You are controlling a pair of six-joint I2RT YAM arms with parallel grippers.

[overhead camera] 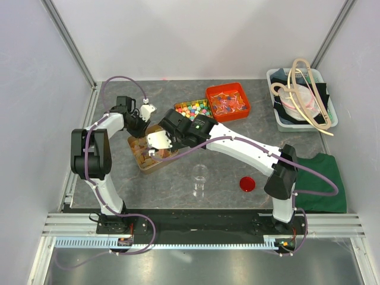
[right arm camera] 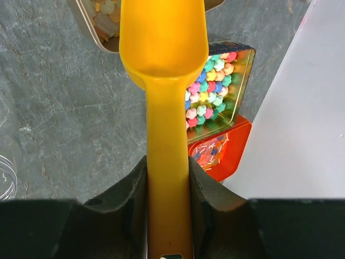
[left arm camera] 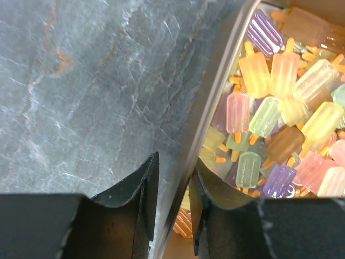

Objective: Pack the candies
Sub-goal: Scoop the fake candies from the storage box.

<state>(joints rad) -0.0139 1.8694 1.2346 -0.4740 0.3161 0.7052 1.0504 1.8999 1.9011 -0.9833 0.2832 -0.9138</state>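
Right gripper [right arm camera: 167,164] clamps the yellow scoop [right arm camera: 164,43]; left gripper [left arm camera: 175,162] pinches tray [left arm camera: 215,102] rim.

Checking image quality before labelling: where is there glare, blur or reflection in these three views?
Top external: glare on the metal front panel, clear cup barely visible. Left wrist: candies sharp, tin wall blurred, fingers dark. Right wrist: yellow scoop glossy, gold tin mirrors its contents.
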